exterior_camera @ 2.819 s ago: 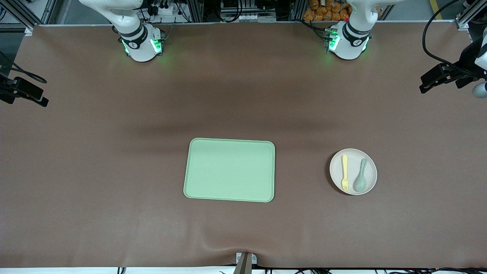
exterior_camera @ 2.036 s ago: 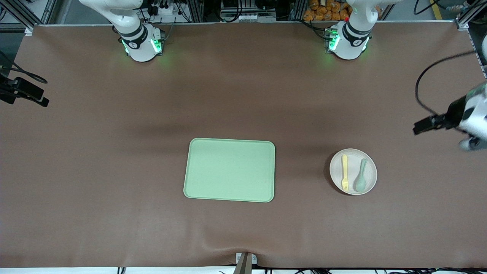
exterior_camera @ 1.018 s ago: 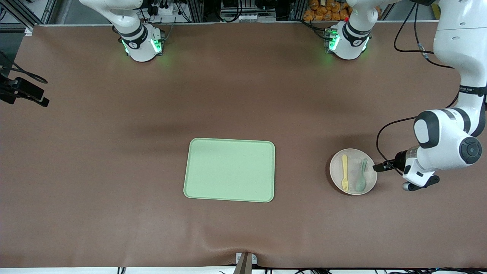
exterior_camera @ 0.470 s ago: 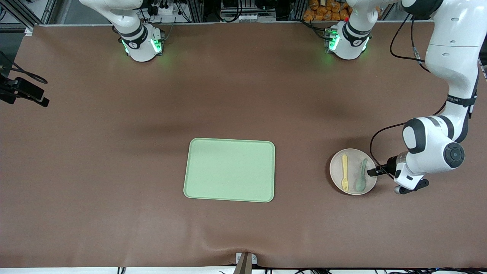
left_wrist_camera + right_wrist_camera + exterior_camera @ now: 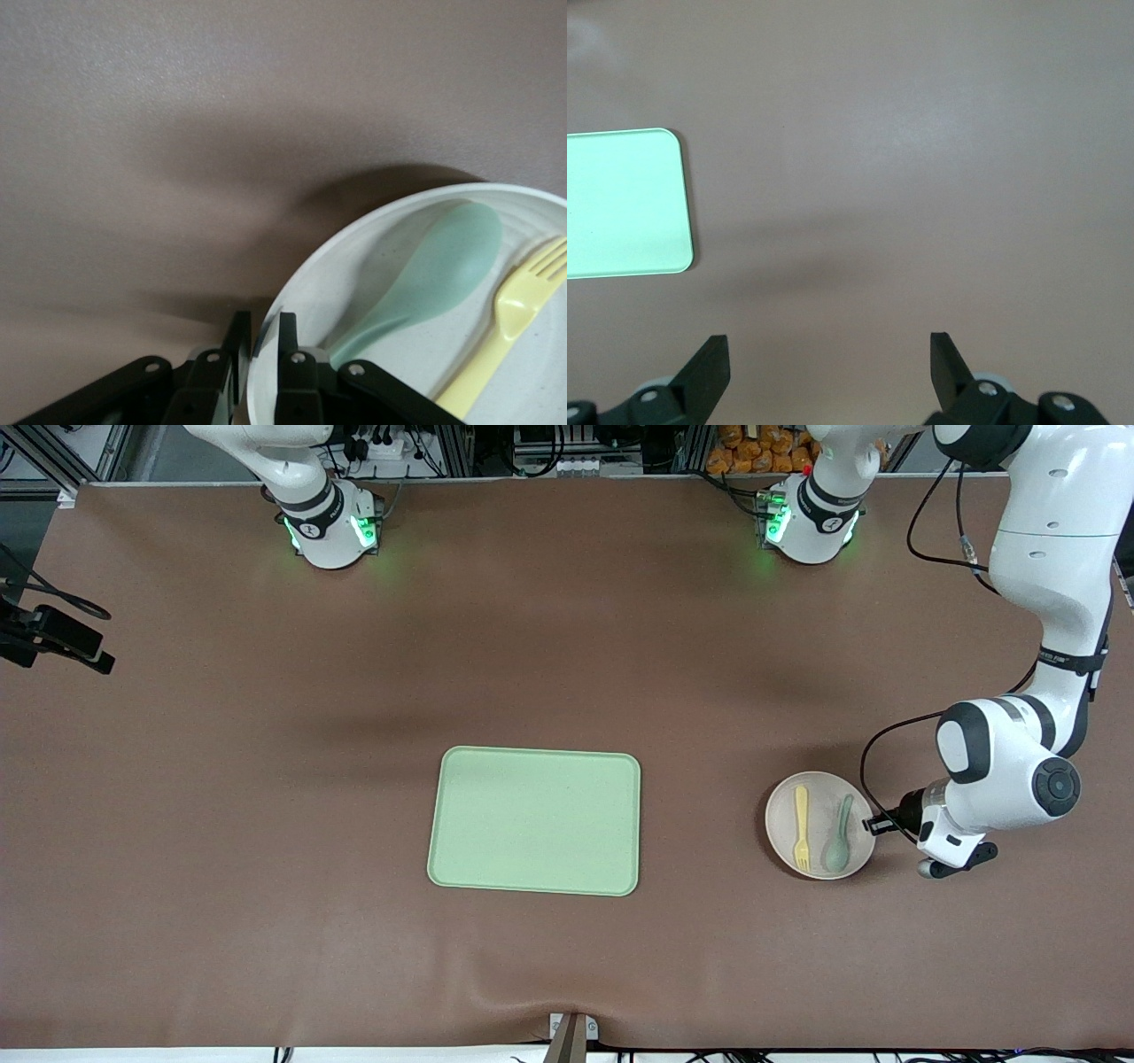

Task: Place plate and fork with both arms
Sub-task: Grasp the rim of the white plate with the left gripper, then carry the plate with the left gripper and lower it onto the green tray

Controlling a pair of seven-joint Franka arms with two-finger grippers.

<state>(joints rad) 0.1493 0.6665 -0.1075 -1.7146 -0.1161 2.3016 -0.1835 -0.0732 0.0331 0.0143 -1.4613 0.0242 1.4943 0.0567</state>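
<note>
The pale plate [image 5: 821, 802] lies on the brown table toward the left arm's end, with the yellow fork [image 5: 802, 826] and a grey-green spoon [image 5: 840, 838] side by side on it. My left gripper [image 5: 873, 825] is low at the plate's edge beside the spoon. In the left wrist view the left gripper [image 5: 261, 332] is closing on the rim of the plate [image 5: 350, 261], one finger inside and one outside, close to the spoon [image 5: 434, 274] and the fork [image 5: 505, 319]. My right gripper [image 5: 828, 354] waits open and empty at the right arm's end [image 5: 97, 660].
A rectangular light green tray [image 5: 534, 820] lies flat mid-table, well apart from the plate; two corners of the tray [image 5: 620, 204] show in the right wrist view. Bare brown mat surrounds both. The two lit arm bases stand along the table's back edge.
The left arm swung in from the table's end and came down beside the plate. Its fingers are closing from wide onto the rim, and the plate shifted slightly toward the tray. The right arm stayed still.
</note>
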